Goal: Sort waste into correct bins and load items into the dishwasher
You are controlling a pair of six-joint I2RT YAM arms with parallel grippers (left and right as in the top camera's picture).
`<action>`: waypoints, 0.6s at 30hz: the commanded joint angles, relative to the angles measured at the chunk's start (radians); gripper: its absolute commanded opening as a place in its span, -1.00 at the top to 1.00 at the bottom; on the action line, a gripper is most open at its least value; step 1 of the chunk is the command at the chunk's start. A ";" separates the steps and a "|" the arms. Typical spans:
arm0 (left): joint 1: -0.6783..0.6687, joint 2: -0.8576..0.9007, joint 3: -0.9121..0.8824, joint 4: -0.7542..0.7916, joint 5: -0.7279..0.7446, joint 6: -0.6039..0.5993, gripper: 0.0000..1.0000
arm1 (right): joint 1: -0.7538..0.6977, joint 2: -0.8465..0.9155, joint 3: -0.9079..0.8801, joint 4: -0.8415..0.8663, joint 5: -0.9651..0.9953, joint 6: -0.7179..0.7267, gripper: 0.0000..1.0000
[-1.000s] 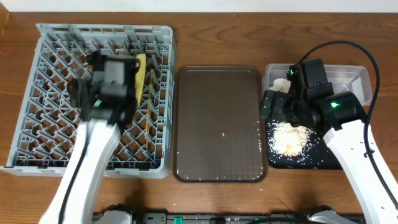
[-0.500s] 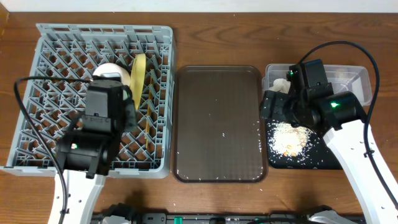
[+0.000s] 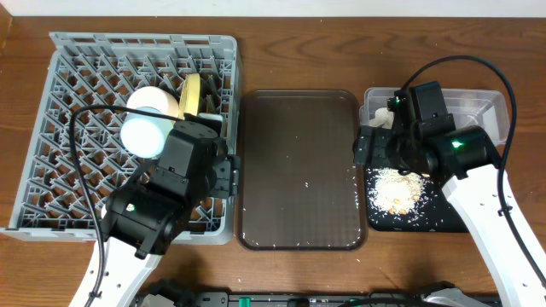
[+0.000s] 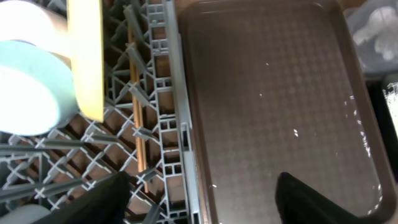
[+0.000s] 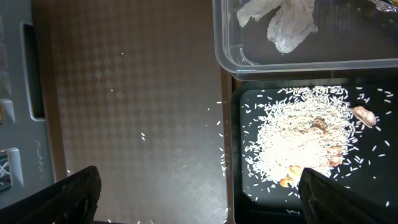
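Note:
The grey rack (image 3: 85, 68) holds the white bowl (image 3: 153, 100), the light blue bowl (image 3: 141, 134) and the yellow plate (image 3: 191, 92), which stands on edge. In the left wrist view the chopsticks (image 4: 134, 106) lie in the rack beside the plate (image 4: 87, 56) and blue bowl (image 4: 28, 93). My left gripper (image 4: 202, 199) is open and empty over the rack's right edge. My right gripper (image 5: 211, 199) is open and empty over the border of the brown tray and the black tray (image 5: 379, 174). The crumbs (image 5: 298, 143) lie in the black tray. The tissue (image 5: 280, 22) lies in the clear container (image 3: 486, 107). I cannot make out the wrapper.
The dark brown serving tray (image 3: 299, 153) lies between the rack and the bins, with a few stray crumbs on it. The left arm's body (image 3: 162, 205) covers the rack's front right part. A black cable loops above the right arm.
My left arm has pulled back from the rack's middle toward its front right corner, uncovering the white and blue bowls. The right arm has not moved.

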 commanded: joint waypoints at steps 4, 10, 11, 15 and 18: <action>-0.004 -0.011 0.014 -0.002 0.006 -0.008 -0.69 | 0.015 -0.010 0.016 -0.027 0.002 -0.018 -0.99; -0.004 -0.011 0.014 -0.014 0.006 -0.008 -0.77 | 0.015 -0.010 0.016 -0.028 0.003 -0.017 -0.99; -0.004 -0.011 0.014 -0.014 0.006 -0.008 -0.77 | 0.015 -0.010 0.016 -0.029 0.003 -0.017 -0.99; -0.004 -0.011 0.014 -0.014 0.006 -0.008 -0.79 | 0.014 -0.010 0.016 -0.029 0.003 -0.017 -0.99; -0.004 -0.011 0.014 -0.014 0.006 -0.008 -0.80 | 0.014 -0.010 0.016 -0.029 0.003 -0.018 -0.99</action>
